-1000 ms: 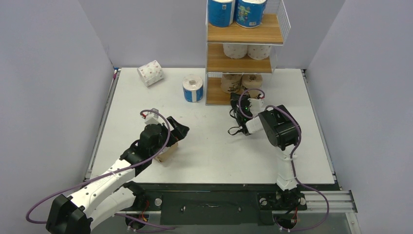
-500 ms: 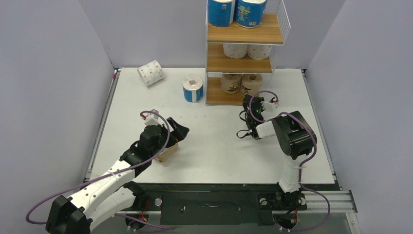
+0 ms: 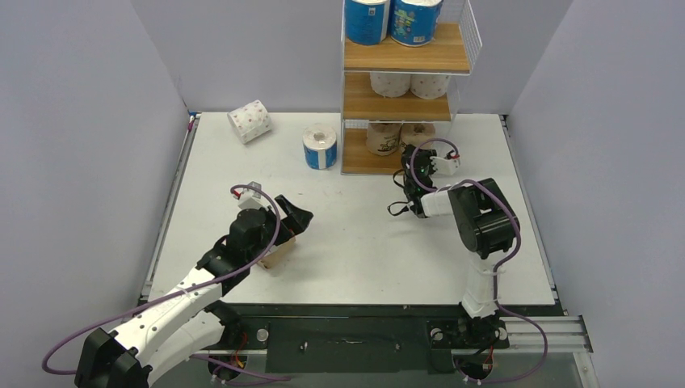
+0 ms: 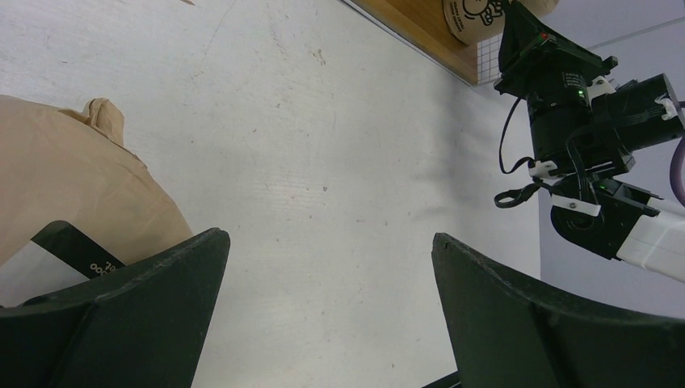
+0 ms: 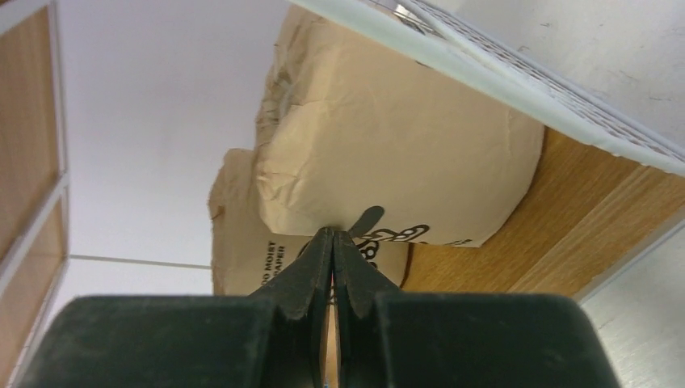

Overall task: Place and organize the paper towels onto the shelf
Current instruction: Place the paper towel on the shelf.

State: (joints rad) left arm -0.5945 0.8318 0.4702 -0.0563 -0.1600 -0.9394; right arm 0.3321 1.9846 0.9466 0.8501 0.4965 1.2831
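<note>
white table (image 3: 363,259), loose rolls (image 3: 320,145), stocked shelf (image 3: 448,52)

Nine rolls (image 3: 390,83): three blue (image 3: 321,146), three white (image 3: 250,121), three brown (image 3: 384,138).

- The left arm (image 3: 174,303) has long white links joined by bulky black housings.
- The right arm (image 3: 476,222) has one big black housing and a slim white link.
- A purple cable (image 3: 517,234) runs along each arm in loose loops.
- A white connector (image 3: 250,192) with a red mark sits at each wrist.
- The left gripper (image 4: 327,241) has two broad matte-black fingers (image 4: 121,315) with angular ridged faces.
- The right gripper (image 5: 333,242) has black fingers that taper to thin tips.
- A thin black wire (image 4: 509,174), white clips (image 4: 543,168) and a small green light (image 4: 580,94) show on the right arm.
- The plate (image 3: 347,343) under both bases is black, with round silver bolts (image 3: 262,333).
</note>
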